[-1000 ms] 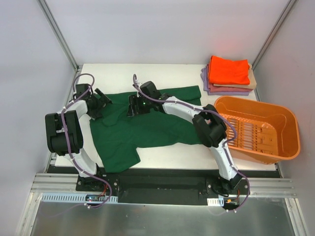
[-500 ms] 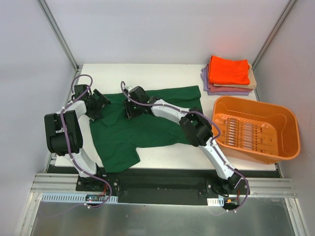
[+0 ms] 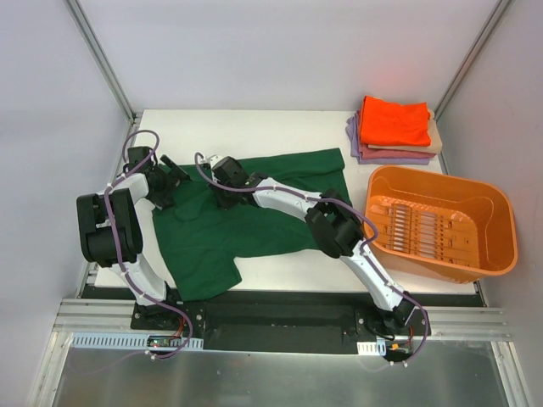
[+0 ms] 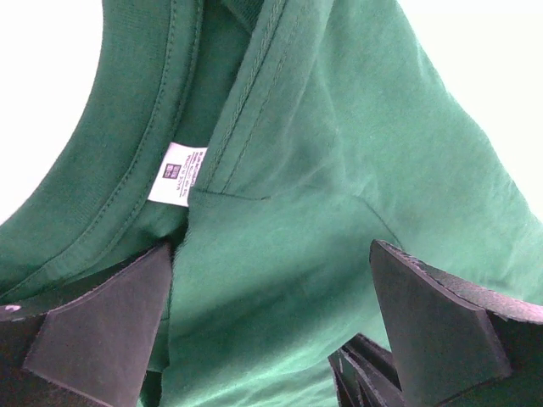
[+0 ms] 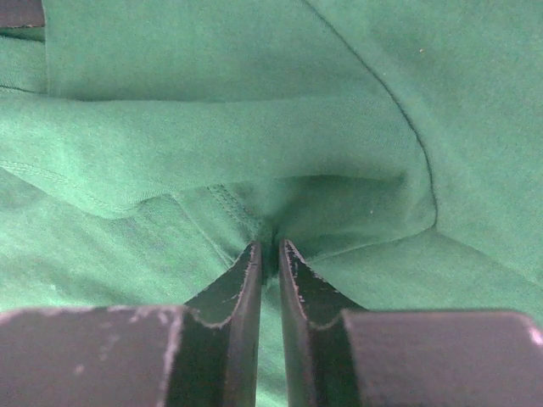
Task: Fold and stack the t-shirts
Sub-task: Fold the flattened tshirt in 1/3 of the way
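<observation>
Right gripper is sitting nearly closed, pinching a raised fold of the large dark green short-sleeved cloth t-shirt between its fingers, up near the collar end of the shirt. Left gripper is hovering with jaws wide apart just over the neckline area, gripping nothing. Green t-shirt is lying mostly spread on the white tabletop, rumpled around the collar, one sleeve hanging toward the near edge, no clean fold in it yet. At the far right corner a stack of folded t-shirts is sitting done: bright orange shirt on top, tan shirt and lavender shirt under it. Orange plastic basket is standing just in front of that stack, well apart from both grippers. Judging progress: three shirts folded and stacked, the green one looking like the last, needing straightening, folding and placing on the stack. Small white sewn-in neck label is showing inside the collar in the left wrist view; print on it is too small to read, no brand legible.
</observation>
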